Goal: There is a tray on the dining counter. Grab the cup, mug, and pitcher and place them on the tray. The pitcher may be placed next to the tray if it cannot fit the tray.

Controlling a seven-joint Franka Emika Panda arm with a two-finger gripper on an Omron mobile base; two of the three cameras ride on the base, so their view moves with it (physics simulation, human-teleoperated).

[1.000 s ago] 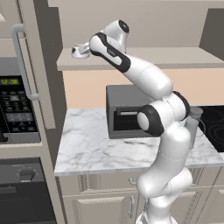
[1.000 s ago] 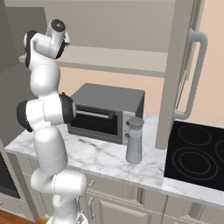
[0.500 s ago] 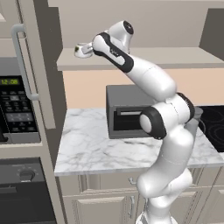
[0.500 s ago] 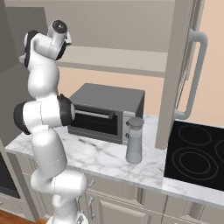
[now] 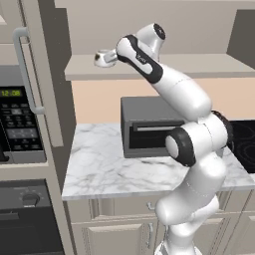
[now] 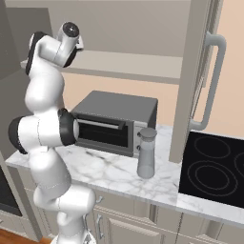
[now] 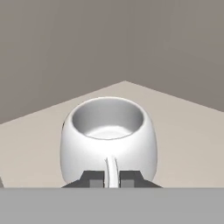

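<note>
A squat white mug (image 7: 108,140) sits at the left end of a high beige shelf (image 5: 199,64), its thin handle facing me. My gripper (image 7: 112,177) is shut on that handle, a fingertip on each side. From the left base view the mug (image 5: 102,58) shows just past the gripper (image 5: 111,57), with the arm reaching up to shelf height. I cannot tell whether the mug rests on the shelf or hangs just above it. The tall grey pitcher (image 6: 146,152) stands on the marble counter (image 6: 109,174) by the toaster oven. The tray, the cup and the dining counter are out of view.
A grey toaster oven (image 5: 149,132) stands on the counter under the shelf. A black cooktop (image 6: 209,167) lies to the right, beside a tall cabinet door with a long handle (image 6: 212,81). A built-in microwave (image 5: 20,119) fills the left wall.
The gripper has drawn the mug a little to the right along the shelf, toward the arm. The base and the pitcher have stayed put.
</note>
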